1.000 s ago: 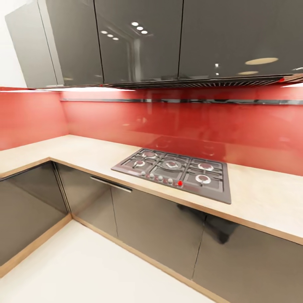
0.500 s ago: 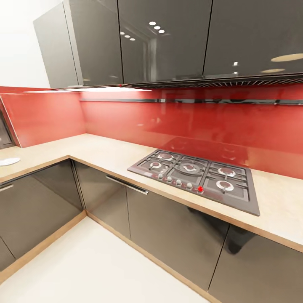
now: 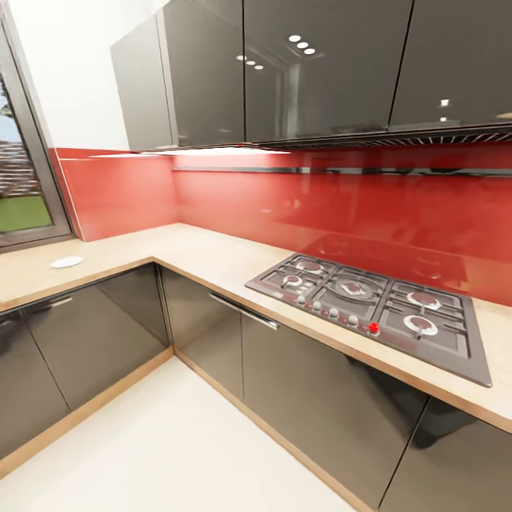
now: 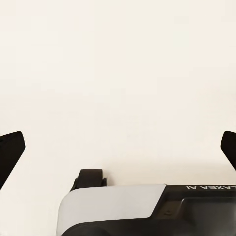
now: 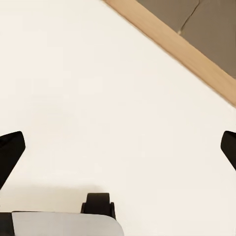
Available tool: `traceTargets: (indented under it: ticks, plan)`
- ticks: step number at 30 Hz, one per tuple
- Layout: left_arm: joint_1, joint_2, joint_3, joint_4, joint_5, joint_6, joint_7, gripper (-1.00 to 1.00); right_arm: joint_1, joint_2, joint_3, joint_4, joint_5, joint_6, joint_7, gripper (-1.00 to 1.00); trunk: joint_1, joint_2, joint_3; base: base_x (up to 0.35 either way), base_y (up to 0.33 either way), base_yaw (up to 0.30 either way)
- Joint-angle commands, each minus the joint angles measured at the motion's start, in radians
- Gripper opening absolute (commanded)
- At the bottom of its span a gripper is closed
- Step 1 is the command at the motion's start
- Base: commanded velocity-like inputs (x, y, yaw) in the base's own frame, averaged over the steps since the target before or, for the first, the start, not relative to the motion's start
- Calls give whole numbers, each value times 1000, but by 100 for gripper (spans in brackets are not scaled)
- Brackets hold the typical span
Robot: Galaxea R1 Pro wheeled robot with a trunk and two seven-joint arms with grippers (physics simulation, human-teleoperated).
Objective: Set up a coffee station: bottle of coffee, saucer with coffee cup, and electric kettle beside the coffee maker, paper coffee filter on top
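The light beige countertop [image 3: 199,252] runs in an L along the red wall in the head view. On its left arm, near the window, lies a small flat white round piece [image 3: 66,262] that looks like the saucer. The coffee maker, the bottle of coffee, the coffee cup, the electric kettle and the paper coffee filter are out of view. In the left wrist view my left gripper [image 4: 118,147] hangs open over the pale floor, empty. My right gripper [image 5: 118,147] is open and empty too, above the floor near a wooden plinth [image 5: 172,46].
A dark gas hob [image 3: 377,309] with a red knob is set into the countertop at the right. Glossy grey base cabinets [image 3: 213,341] stand below and wall cabinets [image 3: 284,71] hang above. A window [image 3: 21,185] is at the far left. Pale floor [image 3: 156,441] spreads in front.
The camera has turned left, so the hob and cabinets slid to the right in the picture. The window and the white round piece on the left counter have come into view.
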Motion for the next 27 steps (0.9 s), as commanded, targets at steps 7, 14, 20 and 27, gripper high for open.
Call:
traceTargets:
  ticks: [7,14,20,27]
  plan:
    - [0,-1,2,-2,0,0,1,100,-1,0,0,1,1,-3,0,100,0,0,-1,0,0,270]
    - [0,-1,2,-2,-1,0,1,100,0,0,0,1,2,-3,0,100,0,0,-1,7,11,262]
    - [0,-1,2,-2,0,0,1,100,1,0,0,2,2,-3,0,100,0,0,-1,98,178,99]
    - [0,-1,2,-2,0,0,1,100,1,0,0,2,3,-3,0,100,0,0,-1,134,235,105]
